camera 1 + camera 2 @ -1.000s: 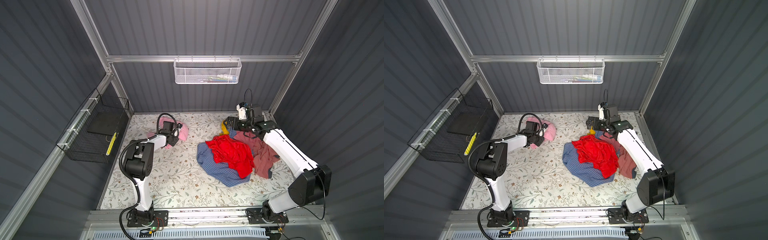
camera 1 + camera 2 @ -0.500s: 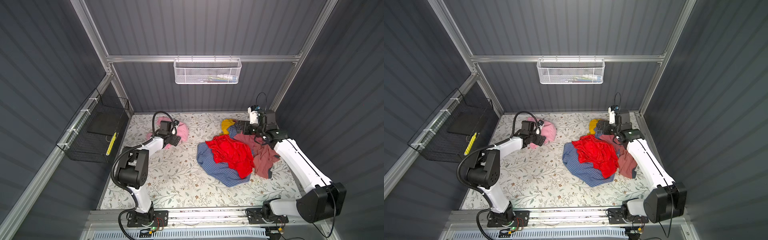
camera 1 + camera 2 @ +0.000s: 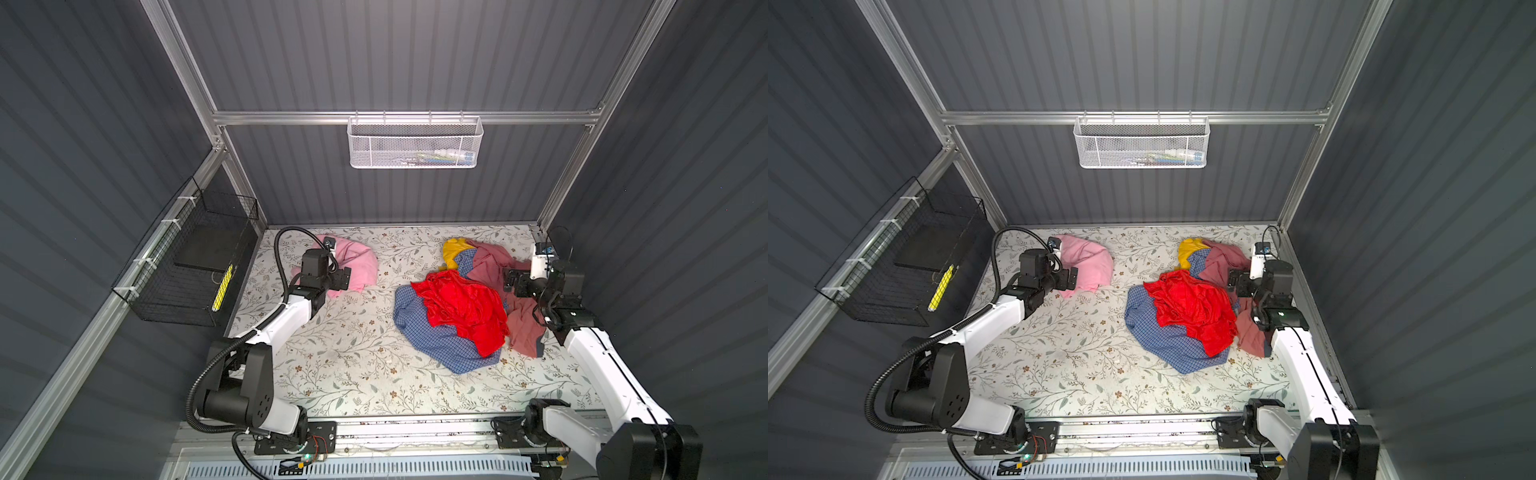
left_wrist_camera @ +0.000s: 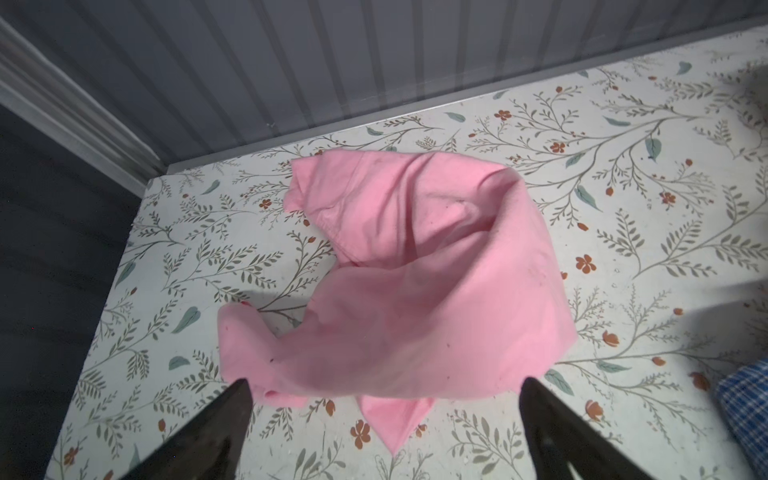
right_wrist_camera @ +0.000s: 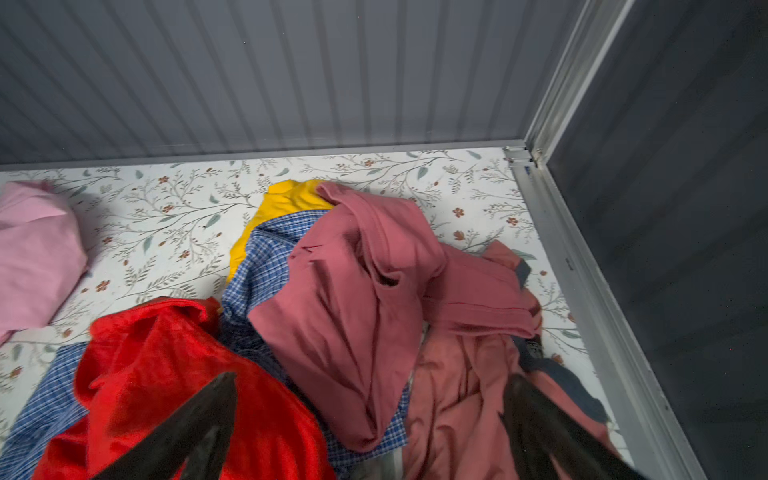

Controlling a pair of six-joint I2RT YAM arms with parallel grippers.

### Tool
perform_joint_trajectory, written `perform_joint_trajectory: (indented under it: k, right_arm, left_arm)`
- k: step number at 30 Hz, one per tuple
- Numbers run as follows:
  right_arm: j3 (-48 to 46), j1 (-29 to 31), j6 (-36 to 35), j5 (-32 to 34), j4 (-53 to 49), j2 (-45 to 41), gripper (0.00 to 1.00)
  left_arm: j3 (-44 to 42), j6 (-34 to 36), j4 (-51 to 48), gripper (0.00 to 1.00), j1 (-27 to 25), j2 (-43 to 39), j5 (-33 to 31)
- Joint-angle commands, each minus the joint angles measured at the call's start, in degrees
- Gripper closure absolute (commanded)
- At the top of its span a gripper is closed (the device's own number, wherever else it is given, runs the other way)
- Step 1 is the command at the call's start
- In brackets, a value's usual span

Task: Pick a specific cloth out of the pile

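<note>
1. The counter (image 3: 332, 353) has a pale cover printed with leaves and small flowers, with dark ribbed walls around it.
2. The pile (image 3: 457, 328) lies on the right half of the counter. A red cloth (image 3: 453, 299) is on top of a blue checked shirt (image 3: 436, 345). A rose-brown garment (image 3: 490, 257) is along the right side and a yellow piece (image 3: 451, 249) shows at the back.
3. The pink cloth (image 3: 357, 266) lies crumpled by itself near the back left corner, well apart from the pile.
4. A black wire basket (image 3: 183, 266) hangs on the left wall with a yellow strip (image 3: 221, 286) inside. Any print on the strip is too small to read.
5. A white mesh basket (image 3: 415, 143) hangs on the back rail. The labels of the things inside cannot be read.
6. The left pincer (image 4: 384, 380) is spread wide well above the counter, short of the near edge of the pink cloth, and pinches nothing.
7. The right pincer (image 5: 370, 378) is spread wide over the rose-brown garment and the red cloth and holds nothing.
</note>
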Motion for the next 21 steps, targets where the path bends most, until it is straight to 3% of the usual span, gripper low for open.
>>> perform_joint_trajectory:
  k: [1, 11, 17, 21]
  right_arm:
    - [-3.84, -3.08, -1.70, 0.98, 8.78, -1.53, 0.01]
    - [-15.84, -5.81, 3.14, -4.30, 24.29, -2.17, 0.01]
    - [-25.33, -5.70, 6.32, -4.67, 46.78, 7.42, 0.01]
    - [-26.56, -5.61, 7.70, -2.84, 54.06, 12.72, 0.01]
  left_arm:
    - [-3.28, -5.79, 2.54, 0.00, 1.03, -1.51, -2.75]
    - [-11.37, -16.33, 11.59, 0.00, 4.83, -4.08, -11.62]
    - [-12.74, -16.16, 14.32, 0.00, 4.93, -1.94, -15.41]
    - [-14.71, -16.25, 15.19, 0.00, 4.93, -3.62, -16.14]
